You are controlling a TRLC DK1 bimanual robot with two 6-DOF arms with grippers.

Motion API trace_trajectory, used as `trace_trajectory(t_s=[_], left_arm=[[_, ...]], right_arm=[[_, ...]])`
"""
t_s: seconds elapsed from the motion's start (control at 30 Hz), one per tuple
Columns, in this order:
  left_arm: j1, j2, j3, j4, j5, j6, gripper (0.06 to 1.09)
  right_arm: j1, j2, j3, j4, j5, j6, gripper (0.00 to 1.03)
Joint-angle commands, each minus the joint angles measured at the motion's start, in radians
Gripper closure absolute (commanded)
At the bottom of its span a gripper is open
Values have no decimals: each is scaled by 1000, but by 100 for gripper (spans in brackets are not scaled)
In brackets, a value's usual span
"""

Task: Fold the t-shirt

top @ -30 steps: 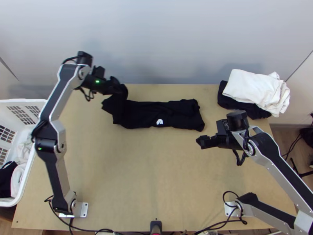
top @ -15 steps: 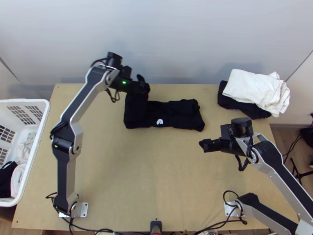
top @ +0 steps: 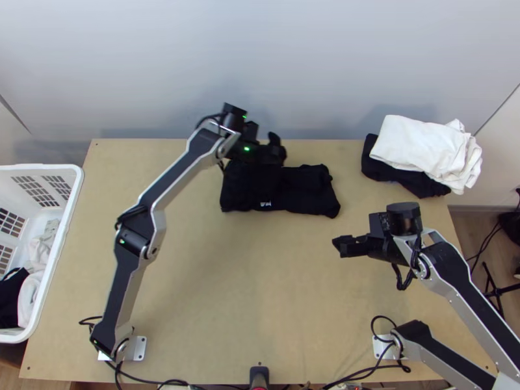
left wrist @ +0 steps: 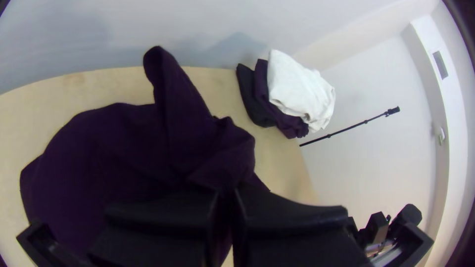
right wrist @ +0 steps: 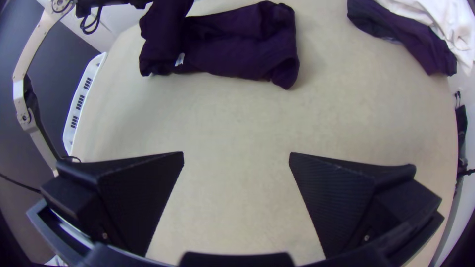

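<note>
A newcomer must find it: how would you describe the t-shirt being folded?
On the light wooden table, go to the middle of the far edge. The t-shirt is the black, partly folded strip just inside that edge, gripped by the left tool. Unlike the black cloth at the far right corner, it has no white cloth on top and shows a small white mark.

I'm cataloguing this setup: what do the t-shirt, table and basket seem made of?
The t-shirt looks like soft, matte fabric, perhaps cotton: it creases and drapes. The table seems wood or wood-look board, smooth, by its even tan top. The basket is probably smooth white plastic, given its rounded rim and slotted walls.
</note>
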Motion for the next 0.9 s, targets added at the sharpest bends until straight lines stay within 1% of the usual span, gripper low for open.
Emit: trace_trajectory(t_s=[0.0,0.13,0.17,0.2,0.23,0.27,0.3,0.4,0.57,0.63,0.77,0.87], left_arm=[[-79,59,14,158,-10,-99,105],[-122,92,36,230,-48,-118,105],[-132,96,36,239,-48,-116,101],[-138,104,36,247,-53,-118,86],[-145,112,39,249,-65,-118,57],[-146,121,44,255,-90,-127,20],[-145,125,44,269,-103,-147,9],[-129,122,44,299,-108,-231,10],[-105,62,39,305,-108,-270,10],[-91,30,24,304,-102,-266,10],[-54,-30,-50,276,-100,-182,10],[-23,-40,-61,184,-97,-76,10]], right_arm=[[-3,-18,-38,11,0,6,4],[-1,-37,-58,13,-1,15,4],[-1,-43,-61,13,-1,15,4],[-1,-51,-65,13,0,14,4],[0,-58,-70,13,-1,14,4],[0,-66,-75,13,-1,14,4],[0,-70,-81,13,-1,14,4],[7,-83,-104,13,-5,14,4],[8,-87,-101,20,-6,14,4],[8,-87,-102,32,-9,14,4],[11,-81,-98,57,-21,14,4],[11,-74,-98,72,-31,14,4]])
